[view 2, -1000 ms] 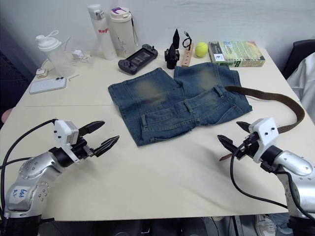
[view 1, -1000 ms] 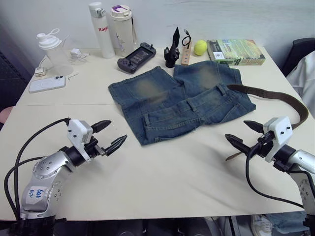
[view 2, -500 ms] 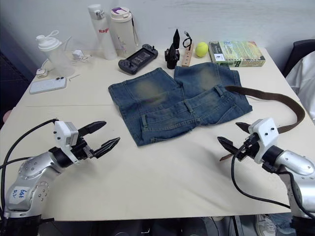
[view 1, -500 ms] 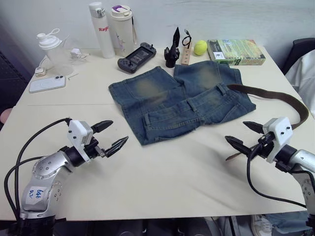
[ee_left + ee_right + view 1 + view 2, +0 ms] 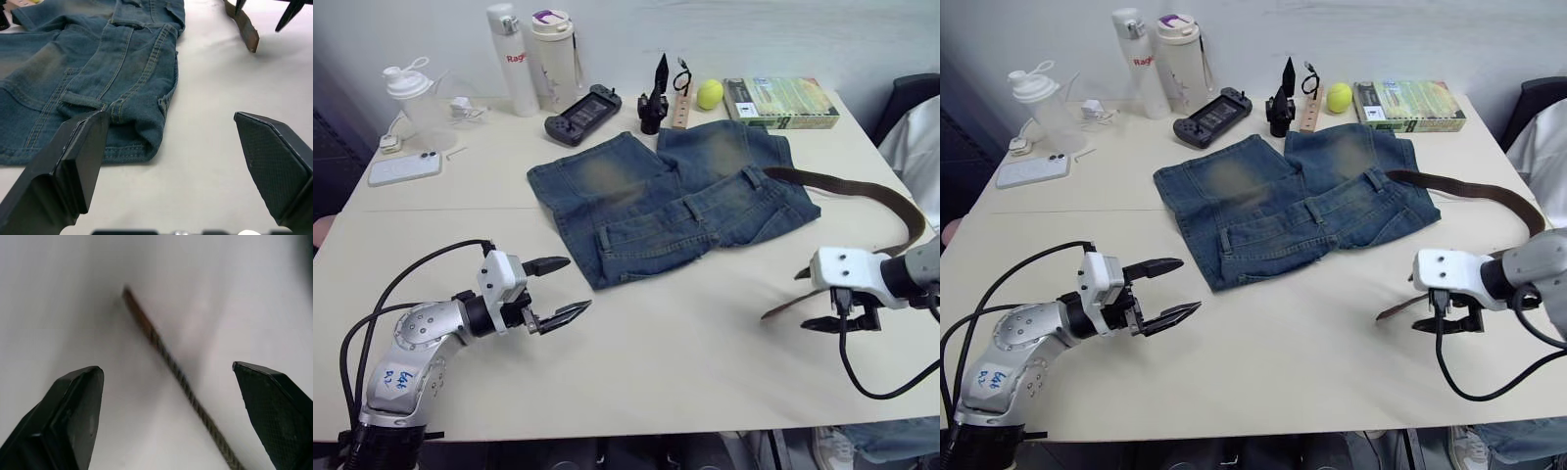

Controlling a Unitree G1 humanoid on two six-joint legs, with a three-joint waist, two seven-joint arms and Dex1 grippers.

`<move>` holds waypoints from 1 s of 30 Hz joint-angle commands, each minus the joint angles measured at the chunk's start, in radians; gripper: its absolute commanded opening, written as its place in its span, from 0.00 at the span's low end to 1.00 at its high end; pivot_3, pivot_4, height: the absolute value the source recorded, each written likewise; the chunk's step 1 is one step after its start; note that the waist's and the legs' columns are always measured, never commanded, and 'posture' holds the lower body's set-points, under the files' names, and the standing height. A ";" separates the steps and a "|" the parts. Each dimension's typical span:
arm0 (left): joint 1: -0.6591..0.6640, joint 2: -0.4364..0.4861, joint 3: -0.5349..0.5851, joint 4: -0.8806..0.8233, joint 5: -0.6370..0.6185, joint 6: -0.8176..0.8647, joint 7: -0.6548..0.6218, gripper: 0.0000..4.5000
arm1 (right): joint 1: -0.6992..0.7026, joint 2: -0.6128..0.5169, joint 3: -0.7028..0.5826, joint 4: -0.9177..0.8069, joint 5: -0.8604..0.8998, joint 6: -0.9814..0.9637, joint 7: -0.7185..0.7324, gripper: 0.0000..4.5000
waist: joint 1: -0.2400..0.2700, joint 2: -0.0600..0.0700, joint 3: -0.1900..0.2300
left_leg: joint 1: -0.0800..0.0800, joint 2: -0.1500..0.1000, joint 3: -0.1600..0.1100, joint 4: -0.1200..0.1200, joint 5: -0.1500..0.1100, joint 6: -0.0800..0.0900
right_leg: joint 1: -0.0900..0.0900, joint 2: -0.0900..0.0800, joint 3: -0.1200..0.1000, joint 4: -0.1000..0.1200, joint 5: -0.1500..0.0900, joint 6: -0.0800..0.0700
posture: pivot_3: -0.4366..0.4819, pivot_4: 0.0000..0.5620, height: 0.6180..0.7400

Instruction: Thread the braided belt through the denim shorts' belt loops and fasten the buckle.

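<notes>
Overhead, right claw (image 5: 166, 426) straddling braided belt (image 5: 161, 350).

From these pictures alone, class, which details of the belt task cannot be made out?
- The buckle: the braided belt runs behind the right arm in the eye views.
- Whether the belt passes through any belt loops: too small in the eye views.
- The denim shorts: cut off by the left wrist view's edge.
</notes>
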 commanded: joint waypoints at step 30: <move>-0.211 0.011 -0.183 -0.046 -0.041 0.095 -0.129 1.00 | -0.156 0.370 0.115 -0.420 -0.042 0.341 -0.003 0.01 | 0.003 0.000 0.000 | -0.001 0.001 -0.003 0.006 -0.003 -0.002 | 0.003 0.001 -0.002 0.001 0.000 0.000 | 0.48 0.27 0.84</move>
